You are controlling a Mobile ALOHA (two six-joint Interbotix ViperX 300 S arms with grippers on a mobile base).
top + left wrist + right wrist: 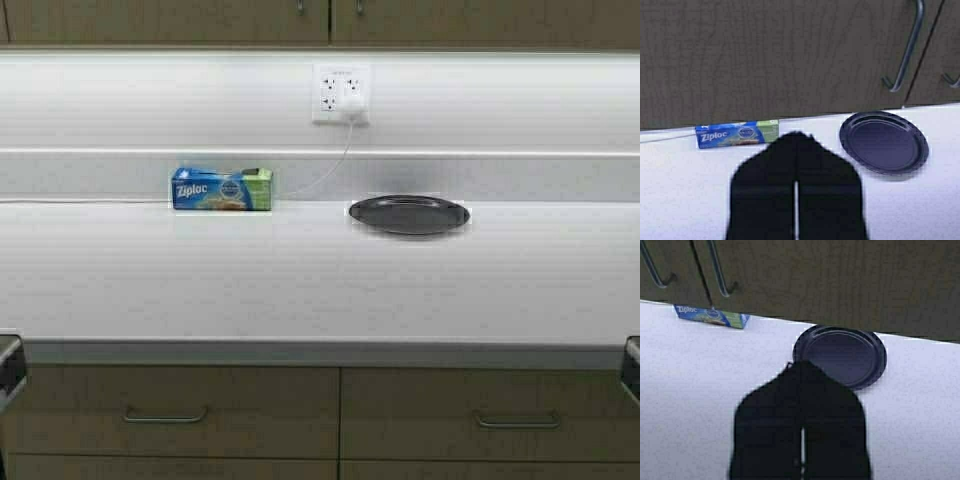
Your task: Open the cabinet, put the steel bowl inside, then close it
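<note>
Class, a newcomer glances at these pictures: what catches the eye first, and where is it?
The blue and green Ziploc box stands out, lying against the back wall on the white counter. To its right lies a flat dark plate, apart from the box. Above them, a white plug sits in the wall outlet, its cord trailing down towards the box.

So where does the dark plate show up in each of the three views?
High view: the dark plate lies on the counter, right of centre, below the wall outlet.
Left wrist view: the plate lies beyond the shut left gripper.
Right wrist view: the plate lies just past the shut right gripper.
Shared landmark: the Ziploc box.
</note>
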